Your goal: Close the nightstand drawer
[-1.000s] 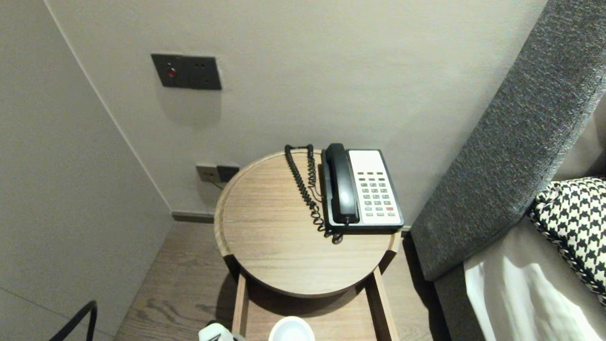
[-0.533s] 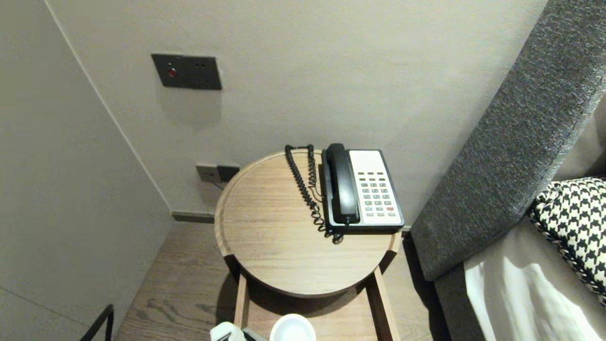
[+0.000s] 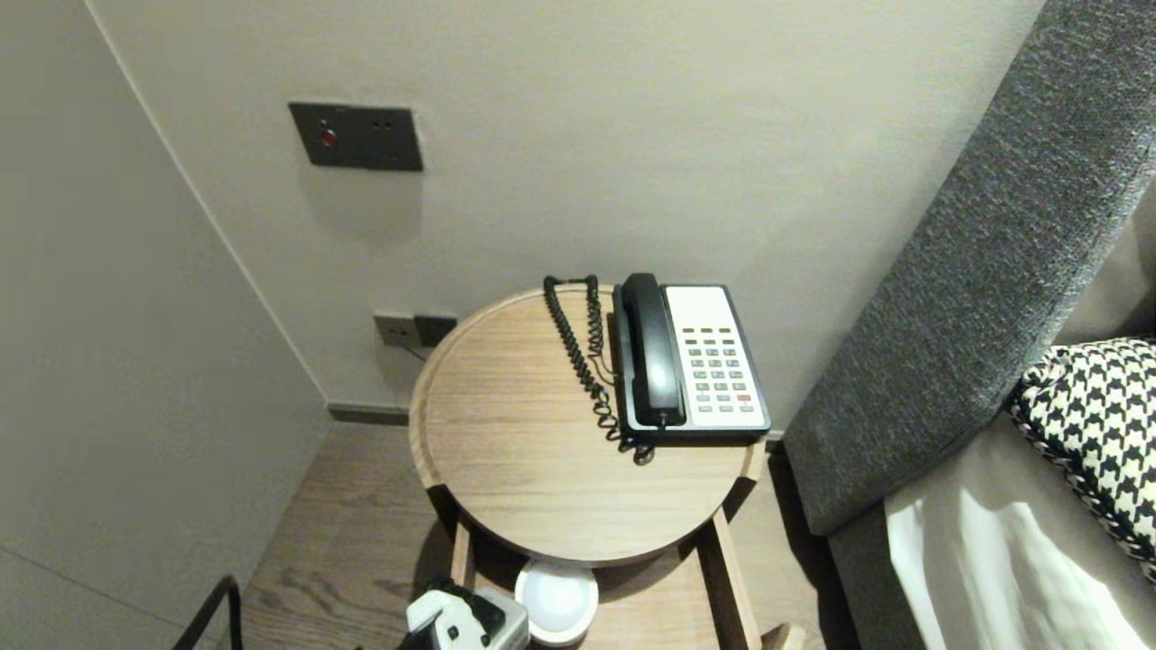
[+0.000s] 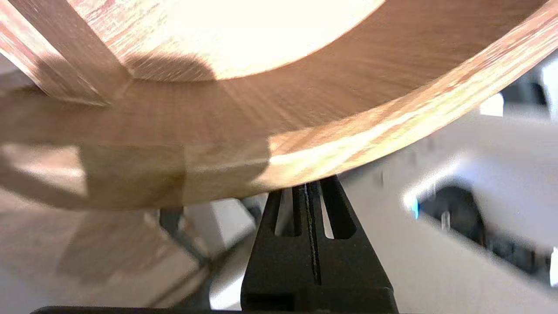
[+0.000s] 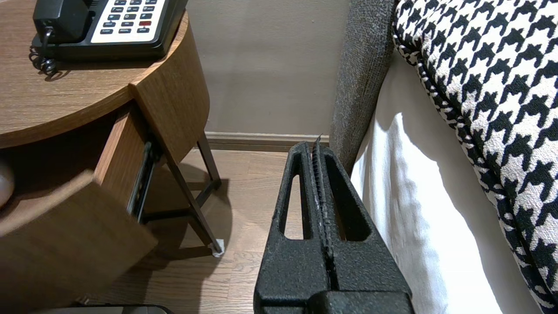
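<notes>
Open drawer (image 3: 725, 573) of a round bedside table, pulled out toward the robot from under the wooden worktop (image 3: 524, 451). A white bowl (image 3: 555, 600) lies inside it, partly under the worktop's near rim. The left gripper (image 4: 307, 188) is at the near end of the drawer, just left of the bowl in the head view. Its fingers are pressed together with nothing between them. In the left wrist view their tips sit at the edge of the drawer's curved wooden front and appear to touch it, though blur leaves the contact uncertain.

On the far right part of the worktop stands a telephone (image 3: 691, 361), black handset in its cradle and keypad on its right. Its coiled cord (image 3: 582, 352) runs along its left side. A dark switch plate (image 3: 355, 136) is set high on the wall behind the table, and wall sockets (image 3: 415, 329) sit low by the rim.

The right gripper (image 5: 317, 144) is parked low over the wooden floor (image 5: 244, 183), between the table and the bed (image 5: 414, 209), fingers together and empty. A grey headboard (image 3: 975, 298) and a houndstooth pillow (image 3: 1093, 424) lie to the right.
</notes>
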Controlling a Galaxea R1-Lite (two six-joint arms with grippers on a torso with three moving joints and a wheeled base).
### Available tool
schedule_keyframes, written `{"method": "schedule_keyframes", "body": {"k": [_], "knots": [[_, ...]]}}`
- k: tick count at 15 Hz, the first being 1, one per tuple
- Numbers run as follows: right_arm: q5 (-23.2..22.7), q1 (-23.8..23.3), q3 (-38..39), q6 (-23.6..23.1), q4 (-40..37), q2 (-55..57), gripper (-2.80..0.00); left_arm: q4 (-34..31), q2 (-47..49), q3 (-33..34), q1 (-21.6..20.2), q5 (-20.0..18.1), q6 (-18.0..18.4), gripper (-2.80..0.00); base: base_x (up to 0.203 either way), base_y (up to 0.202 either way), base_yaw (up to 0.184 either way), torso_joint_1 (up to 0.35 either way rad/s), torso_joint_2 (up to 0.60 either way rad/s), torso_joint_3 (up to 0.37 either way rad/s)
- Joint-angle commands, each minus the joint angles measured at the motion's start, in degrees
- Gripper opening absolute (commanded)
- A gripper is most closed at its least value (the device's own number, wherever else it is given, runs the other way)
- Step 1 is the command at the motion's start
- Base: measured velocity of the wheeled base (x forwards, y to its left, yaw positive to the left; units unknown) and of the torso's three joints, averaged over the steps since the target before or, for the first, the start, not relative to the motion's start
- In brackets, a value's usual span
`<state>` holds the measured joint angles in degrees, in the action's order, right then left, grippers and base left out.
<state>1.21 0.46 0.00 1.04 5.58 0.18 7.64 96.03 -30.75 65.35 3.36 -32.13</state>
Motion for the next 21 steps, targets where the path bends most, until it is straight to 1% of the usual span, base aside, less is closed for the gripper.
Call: {"method": "schedule_keyframes", "body": {"k": [1, 2, 3, 9, 12, 15, 17, 18, 19, 21], "knots": [[0.0, 0.1, 2.3, 0.0, 0.0, 0.0, -2.8, 2.2, 0.6, 0.3, -0.8, 1.6, -0.2, -2.8, 0.0, 0.0, 0.0, 0.0, 0.0, 0.0], [0.0, 0.1, 2.3, 0.0, 0.0, 0.0, -2.8, 3.6, 0.9, 0.3, -1.4, 2.6, -0.1, -2.8, 0.0, 0.0, 0.0, 0.0, 0.0, 0.0], [0.0, 0.1, 2.3, 0.0, 0.0, 0.0, -2.8, 4.6, 1.1, 0.3, -1.8, 2.8, -0.1, -2.8, 0.0, 0.0, 0.0, 0.0, 0.0, 0.0], [0.0, 0.1, 2.3, 0.0, 0.0, 0.0, -2.8, 10.1, 1.7, 0.8, -4.3, 3.0, 0.5, -2.8, 0.0, 0.0, 0.0, 0.0, 0.0, 0.0], [0.0, 0.1, 2.3, 0.0, 0.0, 0.0, -2.8, 15.4, 2.2, 1.3, -4.9, 3.2, 0.6, -2.8, 0.0, 0.0, 0.0, 0.0, 0.0, 0.0], [0.0, 0.1, 2.3, 0.0, 0.0, 0.0, -2.8, 19.4, 3.1, 1.4, -4.9, 6.9, 0.8, -2.8, 0.0, 0.0, 0.0, 0.0, 0.0, 0.0], [-0.1, 0.1, 2.3, 0.0, 0.0, 0.0, -2.8, 21.4, 3.0, 1.6, -4.9, 7.4, 1.4, -2.8, 0.0, 0.0, 0.0, 0.0, 0.0, 0.0], [0.0, 0.1, 2.3, 0.0, 0.0, 0.0, -2.8, 22.2, 2.8, 1.8, -4.9, 7.6, 2.1, -2.8, 0.0, 0.0, 0.0, 0.0, 0.0, 0.0], [0.0, 0.1, 2.3, 0.0, 0.0, 0.0, -2.8, 23.7, 2.8, 2.1, -4.9, 9.3, 3.7, -2.8, 0.0, 0.0, 0.0, 0.0, 0.0, 0.0], [0.0, 0.1, 2.3, 0.0, 0.0, 0.0, -2.8, 25.6, 3.1, 2.4, -4.9, 11.6, 5.7, -2.8, 0.0, 0.0, 0.0, 0.0, 0.0, 0.0]]}}
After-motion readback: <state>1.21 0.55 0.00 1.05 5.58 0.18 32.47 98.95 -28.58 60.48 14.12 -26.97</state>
